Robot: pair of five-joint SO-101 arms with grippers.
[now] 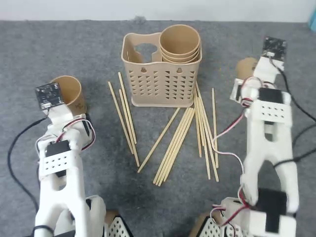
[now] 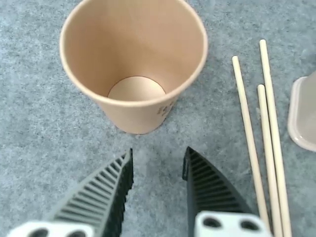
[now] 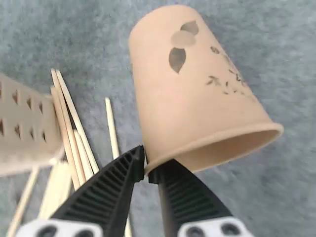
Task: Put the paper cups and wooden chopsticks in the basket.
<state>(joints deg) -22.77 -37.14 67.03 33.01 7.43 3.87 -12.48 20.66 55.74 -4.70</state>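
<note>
Brown leaf-printed paper cup [image 3: 197, 98], rim in right jaws

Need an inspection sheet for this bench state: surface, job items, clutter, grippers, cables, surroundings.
Surface: grey mat, flat, covering the table.
Job's things: basket upright with stacked cups in one compartment. Chopsticks lie loose on the mat in front of and beside the basket, none seen inside. Loose cup stands upright just ahead of the left gripper. Held cup is tilted.
Clutter: nothing seen.
Grippers: left gripper open, empty. Right gripper shut on the held cup's rim.
Cables: black cable trails over the mat beside the left arm; thin wires run along both arms.
Surroundings: pale wall strip beyond the mat.
</note>
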